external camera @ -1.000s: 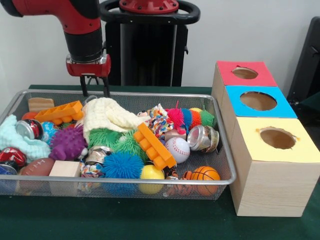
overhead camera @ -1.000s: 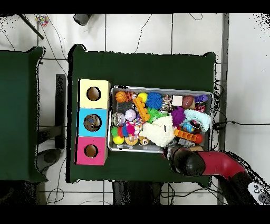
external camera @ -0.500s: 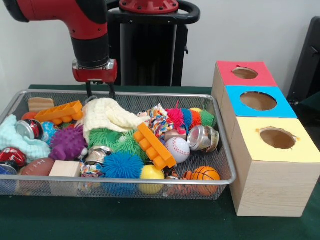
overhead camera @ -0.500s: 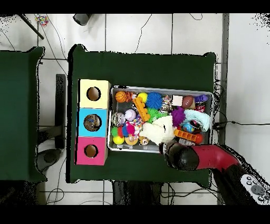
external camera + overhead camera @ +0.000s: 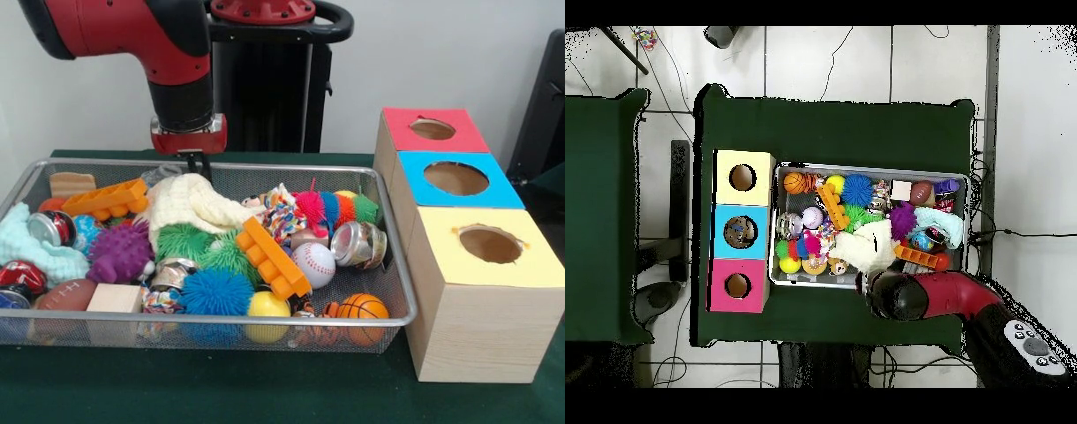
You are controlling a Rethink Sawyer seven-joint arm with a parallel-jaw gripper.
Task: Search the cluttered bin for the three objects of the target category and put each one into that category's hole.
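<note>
Search step, no pick made yet. Gripper (image 5: 196, 164) hangs over the mesh bin (image 5: 265, 166) at its 11 o'clock rim in the front view, just above the cream knit cloth (image 5: 190, 201). It's seen edge-on, but it's mostly closed. Nothing shows in it.

The task doesn't name the target category, so confirm it first. One likely trio, as a guess, is the sports balls:
- baseball (image 5: 314, 263), right of bin centre
- basketball (image 5: 362, 308), at 5 o'clock against the near rim
- football (image 5: 66, 294), at 8 o'clock

All 3 are in the bin and none is near a hole. The red box (image 5: 402, 140), blue box (image 5: 415, 190) and yellow box (image 5: 530, 265) stand in a row at the bin's 3 o'clock.

Next move, prob.: choose one item and line up above it, then descend between its neighbours. The baseball sits tight betw. the orange block (image 5: 272, 256) and a shiny can (image 5: 357, 243), so watch for snags.
</note>
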